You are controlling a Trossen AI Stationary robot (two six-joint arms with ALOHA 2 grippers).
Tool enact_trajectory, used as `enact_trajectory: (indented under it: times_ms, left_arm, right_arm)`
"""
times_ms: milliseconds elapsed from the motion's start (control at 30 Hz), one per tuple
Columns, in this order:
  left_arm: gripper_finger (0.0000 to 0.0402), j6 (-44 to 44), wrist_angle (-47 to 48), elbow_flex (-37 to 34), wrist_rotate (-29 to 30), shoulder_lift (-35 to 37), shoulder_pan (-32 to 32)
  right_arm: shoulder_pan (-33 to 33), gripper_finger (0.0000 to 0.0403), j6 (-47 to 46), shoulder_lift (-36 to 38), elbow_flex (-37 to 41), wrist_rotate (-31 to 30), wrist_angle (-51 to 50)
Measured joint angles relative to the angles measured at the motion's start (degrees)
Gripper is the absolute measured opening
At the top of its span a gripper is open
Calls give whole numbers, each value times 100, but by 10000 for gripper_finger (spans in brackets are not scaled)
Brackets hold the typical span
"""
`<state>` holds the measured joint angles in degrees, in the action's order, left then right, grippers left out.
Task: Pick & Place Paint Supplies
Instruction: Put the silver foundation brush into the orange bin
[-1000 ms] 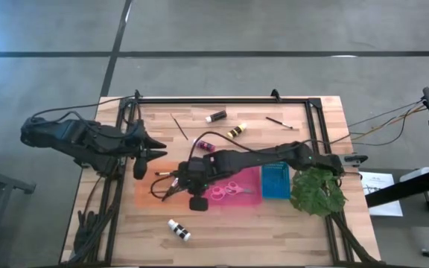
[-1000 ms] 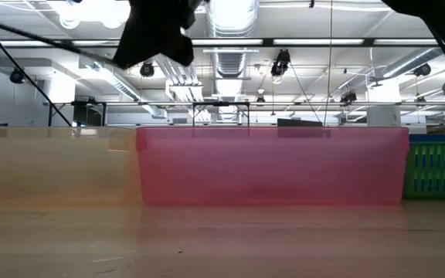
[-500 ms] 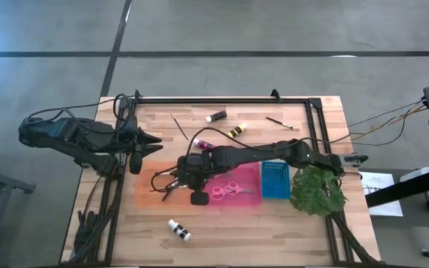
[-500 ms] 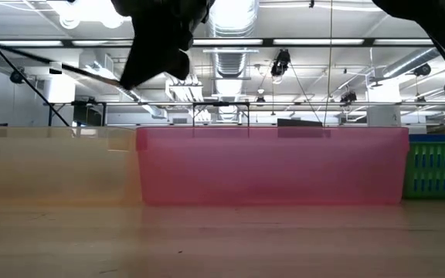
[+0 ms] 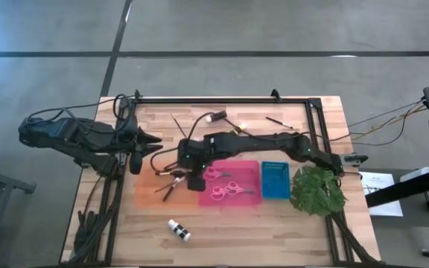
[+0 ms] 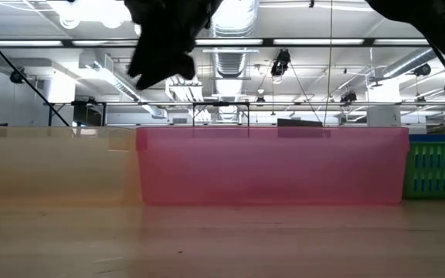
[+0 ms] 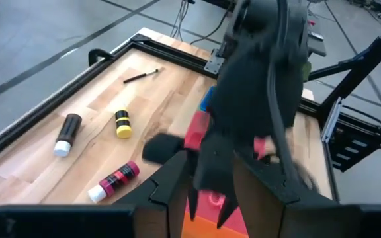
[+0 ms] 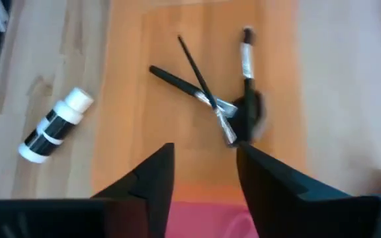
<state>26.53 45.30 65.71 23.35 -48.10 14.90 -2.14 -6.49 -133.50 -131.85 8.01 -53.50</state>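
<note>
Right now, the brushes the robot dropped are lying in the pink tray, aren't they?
Not quite. The brushes lie in the orange tray, beside the pink tray, as the right wrist view shows. The pink tray holds scissors.

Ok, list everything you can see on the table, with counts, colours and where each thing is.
brushes in tray: three, dark-handled, lying crossed in the orange tray
loose brushes: two, dark, on bare wood near the far edge
far bottles: three, black, yellow and pink, on bare wood at the far side
near bottle: one, white with black bands, near the front edge
scissors: two, pink-handled, in the pink tray
orange tray: one, left of the pink tray
blue basket: one, right of the pink tray
plant: one, green, at the table's right edge
right gripper: open, over the orange tray
left gripper: at the table's left side
</note>
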Motion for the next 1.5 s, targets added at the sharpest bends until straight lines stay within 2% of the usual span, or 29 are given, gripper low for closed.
enact_trajectory:
  times_ms: [200, 333, 567, 700, 833, 933, 1000, 1067, 1200, 1300, 1500]
  left_arm:
    - [125, -176, 67, -2, 109, -5, 0]
    - [125, -386, 84, -4, 128, -24, 0]
    - [125, -553, 94, -4, 355, -26, -4]
    - [125, -745, 103, -4, 650, -53, -4]
    - [125, -724, 94, -4, 891, -76, -4]
    - [125, -657, 91, -13, 959, -77, -4]
    - [125, -575, 87, -15, 1056, -87, -4]
    - [125, -499, 86, -15, 1114, -87, -9]
    - [125, -245, 85, -15, 1144, -87, -11]
    - [125, -5, 81, -15, 1161, -87, -11]
    - [125, 205, -188, -15, 1165, -87, -13]
  right_arm:
    - [124, 170, 189, 742, 245, -1073, -1307]
    - [458, 171, 101, 1380, 849, -1335, -1870]
    - [1901, 171, -232, 2836, 2811, -1362, -2128]
    - [2848, 171, 639, 3475, 3987, -1260, -2096]
    - [3767, 171, 1025, 3909, 5019, -1108, -2035]
    - [4307, 171, 1174, 4084, 5527, -1166, -1922]
    - [4512, 171, 1320, 4149, 5761, -1424, -1888]
    - [4623, 171, 1485, 4162, 5932, -1819, -1810]
    - [4851, 171, 1746, 4162, 6306, -1876, -1520]
    - [4981, 171, 1718, 4083, 6624, -2231, -1347]
    - [5154, 171, 1732, 3714, 7011, -2515, -971]
